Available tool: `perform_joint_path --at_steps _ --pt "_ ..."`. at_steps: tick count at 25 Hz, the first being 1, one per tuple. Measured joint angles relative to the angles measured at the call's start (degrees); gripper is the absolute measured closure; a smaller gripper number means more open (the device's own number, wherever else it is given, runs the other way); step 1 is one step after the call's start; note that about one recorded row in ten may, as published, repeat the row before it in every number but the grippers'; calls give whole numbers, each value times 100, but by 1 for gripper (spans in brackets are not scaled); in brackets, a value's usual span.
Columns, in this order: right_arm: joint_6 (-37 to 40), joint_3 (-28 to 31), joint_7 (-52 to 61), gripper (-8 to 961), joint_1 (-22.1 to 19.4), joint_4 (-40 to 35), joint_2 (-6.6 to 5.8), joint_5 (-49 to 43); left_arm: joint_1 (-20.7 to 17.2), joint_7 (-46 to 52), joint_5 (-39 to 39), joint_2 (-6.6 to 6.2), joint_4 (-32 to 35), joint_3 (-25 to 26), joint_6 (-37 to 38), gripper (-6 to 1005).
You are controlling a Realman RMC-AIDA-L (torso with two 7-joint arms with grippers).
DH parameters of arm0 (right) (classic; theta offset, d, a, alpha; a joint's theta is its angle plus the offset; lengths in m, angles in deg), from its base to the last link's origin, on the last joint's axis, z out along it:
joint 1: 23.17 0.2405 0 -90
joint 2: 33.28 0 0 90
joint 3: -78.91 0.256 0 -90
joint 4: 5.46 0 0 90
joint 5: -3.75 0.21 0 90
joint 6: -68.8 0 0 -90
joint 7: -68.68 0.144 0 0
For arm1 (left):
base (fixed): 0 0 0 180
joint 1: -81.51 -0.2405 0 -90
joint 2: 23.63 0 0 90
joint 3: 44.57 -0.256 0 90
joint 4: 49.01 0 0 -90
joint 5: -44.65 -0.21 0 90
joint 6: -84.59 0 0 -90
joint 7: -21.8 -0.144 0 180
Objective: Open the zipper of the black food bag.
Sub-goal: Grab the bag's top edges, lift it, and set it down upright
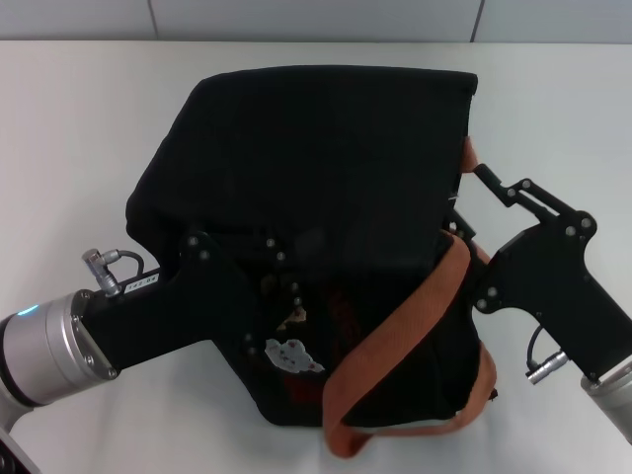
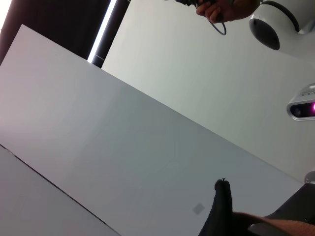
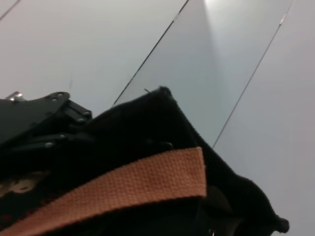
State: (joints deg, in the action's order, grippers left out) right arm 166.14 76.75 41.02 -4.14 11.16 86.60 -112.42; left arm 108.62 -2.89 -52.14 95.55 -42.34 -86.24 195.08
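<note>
The black food bag (image 1: 316, 168) stands in the middle of the white table, its top bulging and dark; I cannot make out the zipper. One orange-brown strap (image 1: 415, 306) loops down over its front beside a small bear patch (image 1: 293, 354). My left gripper (image 1: 269, 253) reaches in from the lower left and grips the bag's front upper edge. My right gripper (image 1: 474, 183) comes from the right and touches the bag's right side where the strap meets it. The right wrist view shows the bag (image 3: 162, 123), the strap (image 3: 123, 189) and the left gripper (image 3: 34, 113) beyond.
The white table (image 1: 79, 128) lies bare around the bag, with a wall seam behind it. The left wrist view looks up past a bag corner (image 2: 221, 206) at wall panels, with a white device (image 2: 275, 24) and a person's hand (image 2: 221, 10) overhead.
</note>
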Motion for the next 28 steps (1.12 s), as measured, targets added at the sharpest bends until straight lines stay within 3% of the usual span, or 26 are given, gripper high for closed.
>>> perform_joint_path --at_steps 17,25,28 --pt "-85 89 -26 708 12 61 1 -43 -16 -6 2 0 0 1 0 911" --pt "-128 107 -430 715 5 221 0 -51 -13 3 3 0 0 1 -2 911" --pt "-156 119 -501 834 14 270 1 -54 -12 3 5 0 0 1 -2 911"
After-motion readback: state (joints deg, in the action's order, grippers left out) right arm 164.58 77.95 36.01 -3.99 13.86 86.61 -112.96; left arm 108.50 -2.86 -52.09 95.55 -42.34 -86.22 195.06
